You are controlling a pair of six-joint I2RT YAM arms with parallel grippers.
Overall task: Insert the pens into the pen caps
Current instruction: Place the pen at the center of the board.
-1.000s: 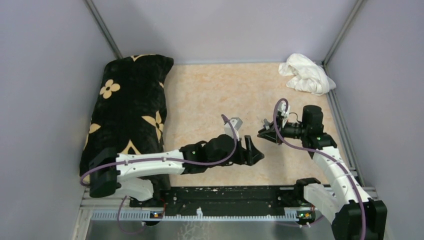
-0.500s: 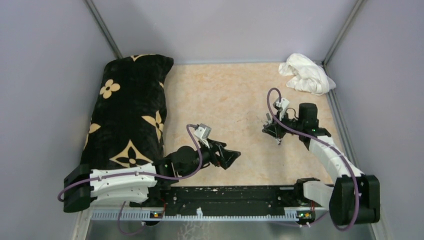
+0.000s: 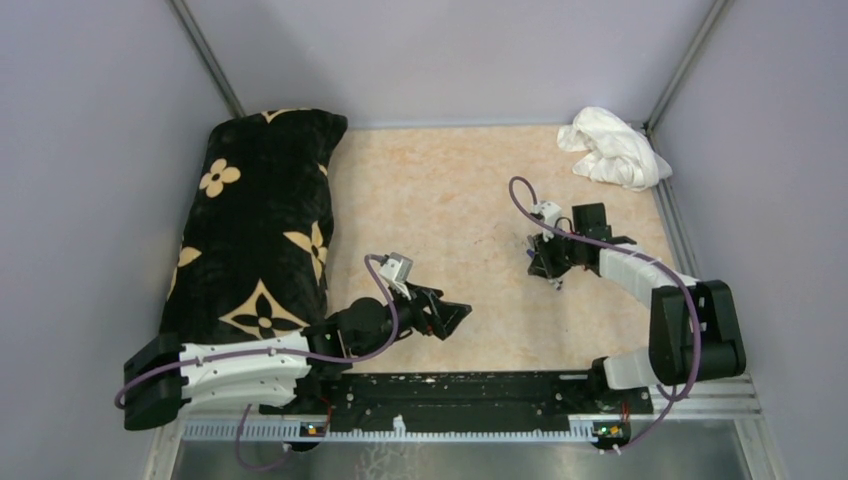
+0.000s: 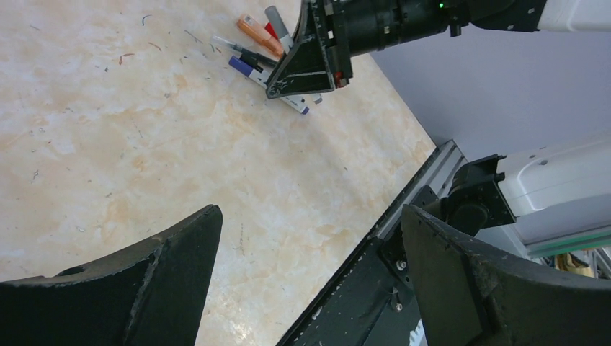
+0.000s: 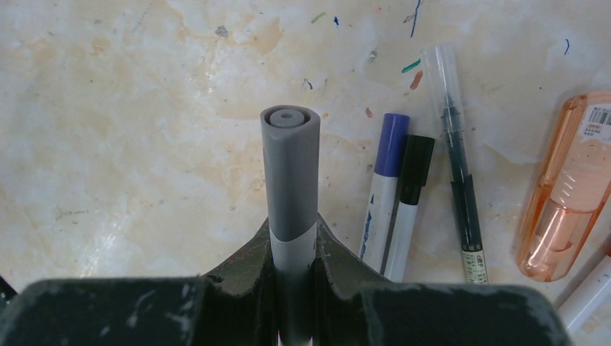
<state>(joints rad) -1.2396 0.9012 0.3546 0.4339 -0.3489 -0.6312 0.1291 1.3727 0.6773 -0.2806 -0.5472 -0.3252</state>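
Note:
My right gripper (image 5: 292,241) is shut on a white pen with a grey cap (image 5: 290,173) fitted on it, cap end pointing up away from the table. To its right lie a blue-capped pen (image 5: 382,191), a black-capped pen (image 5: 408,202), a thin clear-capped pen (image 5: 454,158) and an orange highlighter (image 5: 569,187). In the top view the right gripper (image 3: 547,268) hangs low over this cluster. My left gripper (image 3: 450,317) stands wide open and empty near the front rail; its view shows the pens (image 4: 256,47) far off under the right gripper (image 4: 306,61).
A black cushion with tan flowers (image 3: 260,220) fills the left side. A crumpled white cloth (image 3: 612,148) lies in the back right corner. The black base rail (image 3: 450,390) runs along the near edge, close to the left gripper.
The left arm has pulled back left towards its base and its jaws have opened wide. The right gripper has moved farther back and lower with the grey-capped pen.

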